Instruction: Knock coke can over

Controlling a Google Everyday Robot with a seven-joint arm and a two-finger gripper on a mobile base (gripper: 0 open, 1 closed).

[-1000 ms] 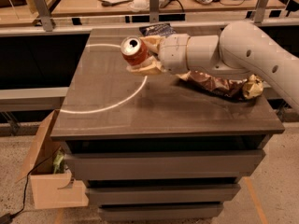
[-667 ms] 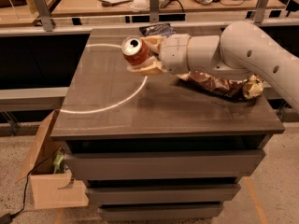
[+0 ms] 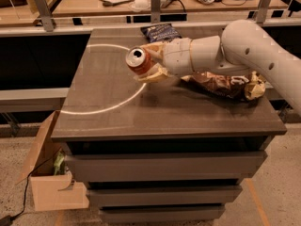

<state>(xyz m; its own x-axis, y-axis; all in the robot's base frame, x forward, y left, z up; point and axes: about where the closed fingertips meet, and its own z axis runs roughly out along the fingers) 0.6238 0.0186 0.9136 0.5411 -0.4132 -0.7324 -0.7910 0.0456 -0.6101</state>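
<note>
The coke can (image 3: pixel 138 60), red-orange with a silver top, is tilted partway over with its top facing left and toward the camera. It hangs just above the dark tabletop (image 3: pixel 108 112), near the table's middle back. My gripper (image 3: pixel 151 61) reaches in from the right and is shut on the can, with one pale finger above it and one below. The thick white arm (image 3: pixel 244 46) runs off to the right.
A brown-and-yellow chip bag (image 3: pixel 225 84) lies under the arm at the right. A dark blue snack bag (image 3: pixel 160 32) lies at the back edge. A white ring (image 3: pixel 136 91) marks the tabletop. An open cardboard box (image 3: pixel 47 173) stands on the floor at the left. A railed desk stands behind.
The gripper has carried the can a little lower and toward the front, closer to the tabletop. The bags have not moved.
</note>
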